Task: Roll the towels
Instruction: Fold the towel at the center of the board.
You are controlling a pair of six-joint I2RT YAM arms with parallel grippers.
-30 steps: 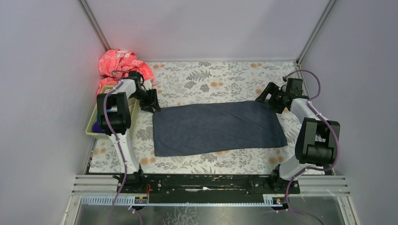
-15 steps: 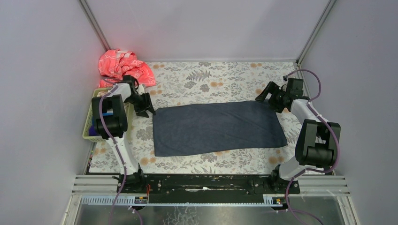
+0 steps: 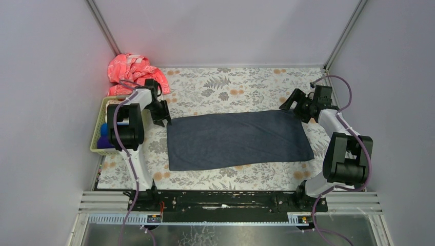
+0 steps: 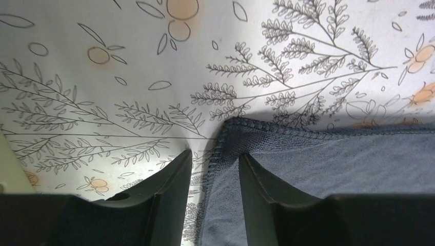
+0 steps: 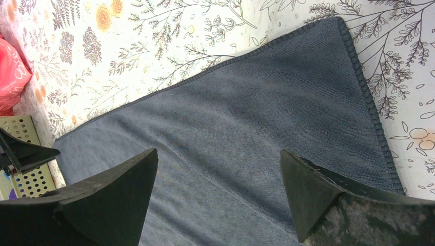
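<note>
The dark grey-blue towel (image 3: 236, 139) lay flat and unrolled across the middle of the floral covering (image 3: 231, 84). The left gripper (image 4: 215, 156) sat low at its far-left corner, fingers narrowly apart, straddling the hem. Over the far-right corner hung the right gripper (image 5: 218, 152), spread wide, gripping nothing.

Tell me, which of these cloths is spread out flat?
The dark grey-blue towel, lying open in the middle of the floral covering. The other one, the pink patterned cloth, sits crumpled in a heap at the far left corner.
</note>
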